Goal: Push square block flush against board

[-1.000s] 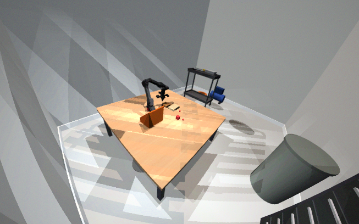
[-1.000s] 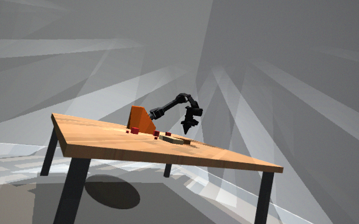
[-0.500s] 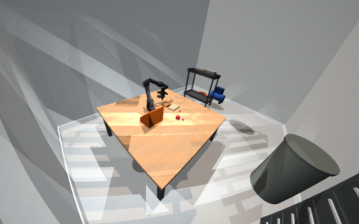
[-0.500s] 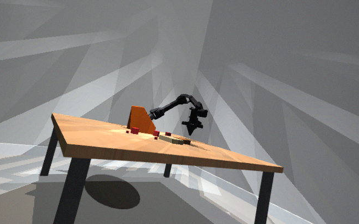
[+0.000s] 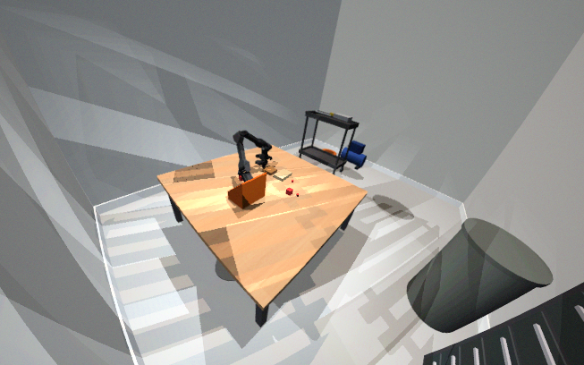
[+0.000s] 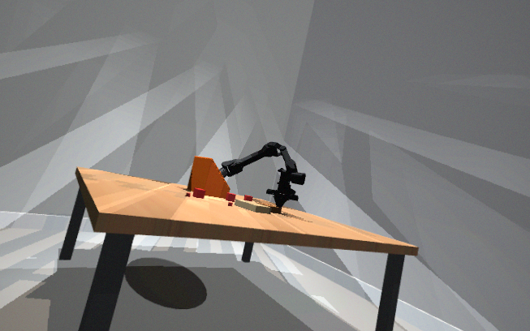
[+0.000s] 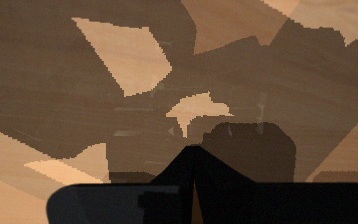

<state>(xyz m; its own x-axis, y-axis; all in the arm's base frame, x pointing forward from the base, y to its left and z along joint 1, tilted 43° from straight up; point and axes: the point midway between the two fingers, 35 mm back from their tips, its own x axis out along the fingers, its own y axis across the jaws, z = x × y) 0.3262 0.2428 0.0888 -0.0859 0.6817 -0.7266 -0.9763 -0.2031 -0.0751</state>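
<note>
A small brown square block (image 5: 270, 170) (image 6: 275, 209) lies on the wooden table (image 5: 280, 235) (image 6: 143, 213), at one end of a flat pale board (image 5: 283, 174) (image 6: 252, 204). From the top and exterior views I cannot tell whether they touch. My gripper (image 5: 265, 165) (image 6: 278, 204) (image 7: 192, 152) is shut on nothing and points down, with its tip low at the block's outer side. In the wrist view a dark squarish shape (image 7: 252, 150) just right of the fingertips is only a shadow on the table. The block and the board are out of the wrist view.
An orange wedge-shaped screen (image 5: 249, 192) (image 6: 207, 176) stands near the arm's base. Small red cubes (image 5: 289, 190) (image 6: 199, 192) (image 6: 230, 196) lie beside the board. A black rack (image 5: 327, 136), blue cylinders (image 5: 355, 154) and a grey bin (image 5: 479, 272) stand on the floor.
</note>
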